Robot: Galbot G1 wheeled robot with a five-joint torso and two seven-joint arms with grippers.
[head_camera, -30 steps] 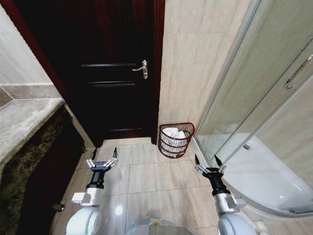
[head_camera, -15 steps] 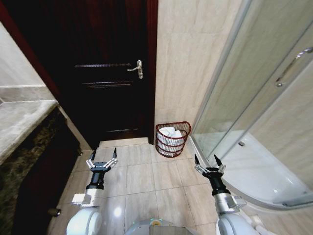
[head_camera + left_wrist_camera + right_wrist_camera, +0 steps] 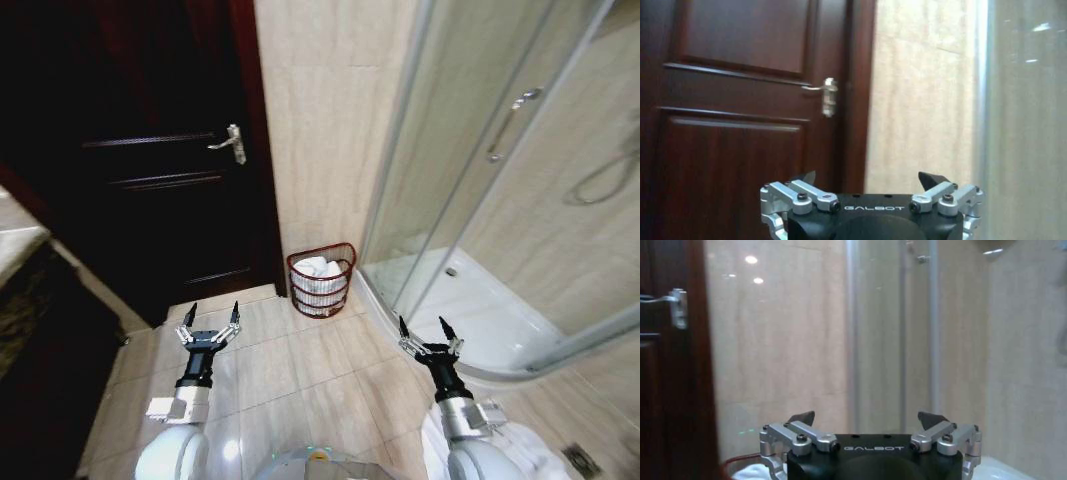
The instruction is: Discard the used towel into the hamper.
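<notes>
The dark door (image 3: 150, 170) and the glass shower enclosure (image 3: 480, 200) stand ahead of both sets of fingers. Since the earlier frame the camera has turned right; the whole scene sits further left. The hamper (image 3: 321, 283), holding white towels (image 3: 318, 268), stands on the floor well ahead, between them. Each gripper body reads "GALBOT". Left gripper (image 3: 210, 313) and right gripper (image 3: 421, 326): fingers spread wide, released, holding nothing.

Warm indoor light, fairly bright on the tiled wall (image 3: 310, 120), while the dark door (image 3: 140, 150) swallows detail. Ceiling lamps glint as small spots on the tiles — the head view bends straight lines near its edges, and both wrist views look soft.
</notes>
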